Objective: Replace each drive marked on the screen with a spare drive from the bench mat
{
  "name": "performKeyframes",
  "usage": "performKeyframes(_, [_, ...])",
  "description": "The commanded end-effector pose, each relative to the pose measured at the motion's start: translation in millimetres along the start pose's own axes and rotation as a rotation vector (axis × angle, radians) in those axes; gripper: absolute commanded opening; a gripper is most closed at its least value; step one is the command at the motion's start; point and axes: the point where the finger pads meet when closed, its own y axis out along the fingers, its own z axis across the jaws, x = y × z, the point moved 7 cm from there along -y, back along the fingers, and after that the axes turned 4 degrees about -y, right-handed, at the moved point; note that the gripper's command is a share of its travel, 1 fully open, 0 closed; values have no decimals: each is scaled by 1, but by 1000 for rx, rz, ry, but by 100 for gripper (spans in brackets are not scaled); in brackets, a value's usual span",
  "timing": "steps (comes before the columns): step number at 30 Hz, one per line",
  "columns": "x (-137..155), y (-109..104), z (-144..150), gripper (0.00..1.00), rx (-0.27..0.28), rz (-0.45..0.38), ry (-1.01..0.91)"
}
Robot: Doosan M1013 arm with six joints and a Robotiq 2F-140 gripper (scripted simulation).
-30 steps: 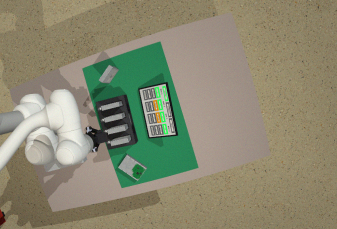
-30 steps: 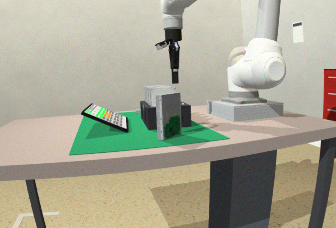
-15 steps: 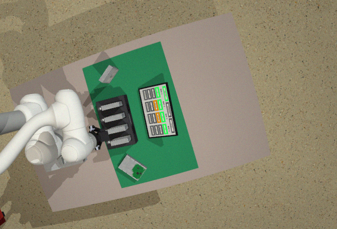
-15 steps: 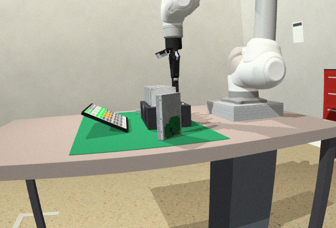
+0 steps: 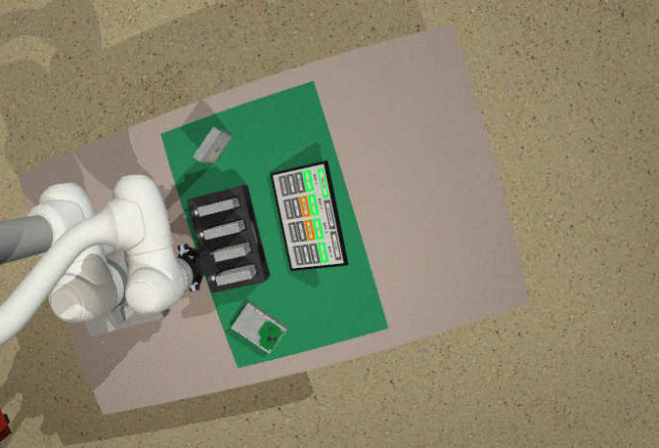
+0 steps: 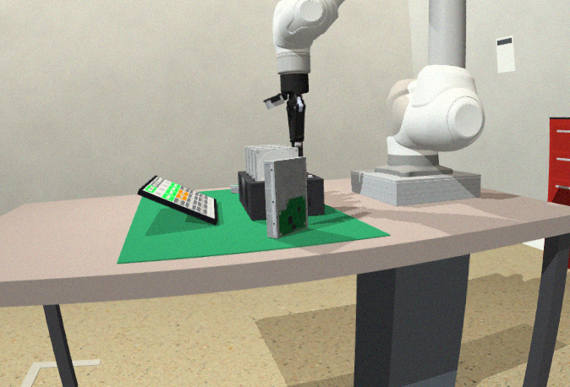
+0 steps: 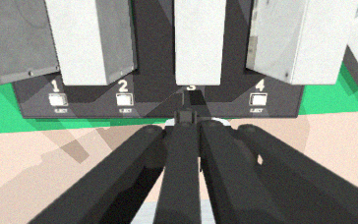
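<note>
My gripper [image 5: 206, 262] [image 6: 299, 151] [image 7: 192, 104] is shut and empty, tips down at bay 3's eject button, which they hide. Contact cannot be told. The black dock [image 5: 257, 229] [image 6: 251, 200] [image 7: 152, 54] stands on the green mat [image 5: 287, 113] [image 6: 180, 251] and holds the bay 1 drive [image 5: 218, 206], bay 2 drive [image 5: 220, 230] [image 7: 79, 44], bay 3 drive [image 5: 231, 252] [image 7: 199, 44] and bay 4 drive [image 5: 235, 275] [image 7: 322, 44]. The screen [image 5: 309, 216] [image 6: 180, 198] shows orange in its two middle rows. One spare drive [image 5: 212, 145] [image 6: 286, 196] stands upright; the other [image 5: 248, 319] lies flat.
The bench top [image 5: 410, 158] [image 6: 43, 237] surrounds the mat. The upright spare stands beyond the bay 1 end of the dock, the flat one beyond the bay 4 end. The eject buttons for bay 1 [image 7: 58, 100], bay 2 [image 7: 124, 100] and bay 4 [image 7: 258, 100] show along the dock's near edge.
</note>
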Motion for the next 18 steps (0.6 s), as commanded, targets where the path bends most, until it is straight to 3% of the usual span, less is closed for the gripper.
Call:
performKeyframes(1, [0, 3, 0, 10, 0, 1, 0])
performKeyframes(18, [0, 4, 0, 10, 0, 1, 0])
